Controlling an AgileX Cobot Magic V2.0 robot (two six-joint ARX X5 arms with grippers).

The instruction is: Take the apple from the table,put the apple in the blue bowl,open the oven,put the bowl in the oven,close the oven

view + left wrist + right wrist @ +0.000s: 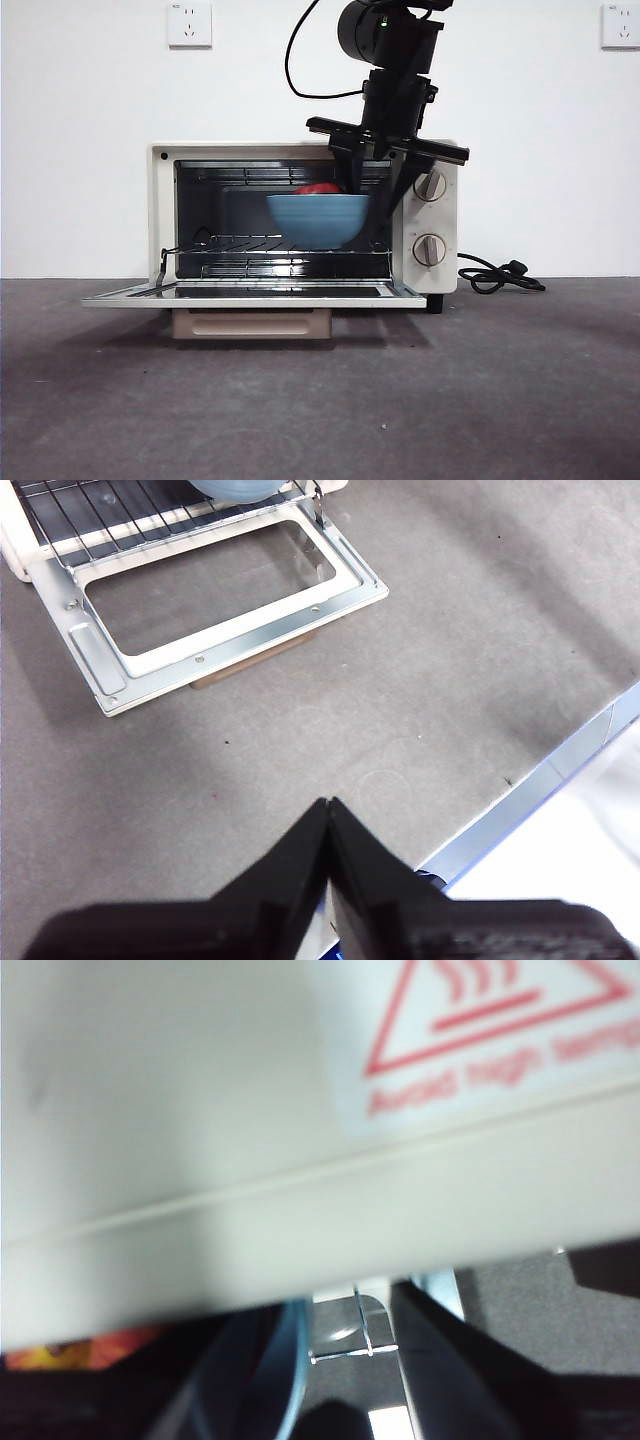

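While the oven [300, 225] is sitting on the table [320, 400] w/ its door [255, 293] hanging fully open and flat, the rack [270, 245] is showing inside, pulled partly fwd. Moving rightward across the cavity, the blue bowl [318, 218] is sitting at the rack's right portion w/ the apple [318, 188] lying in it, only its red top peeking over the rim. Next over, the right gripper [372, 185] is coming down from above at the oven's right front, by the two knobs [430, 217]. Its jaws are straddling the bowl's right rim; right wrist view is blurry, showing the bowl edge [285, 1370] betw. the dark jaws and the oven's cream top [200, 1110] filling most of the pic, so it seems to be releasing the bowl. Black cord [497, 275] is lying on the table to the oven's right. Left gripper [328, 815] is hanging over bare table well apart from the oven door [215, 610], jaws pressed together, holding nothing.
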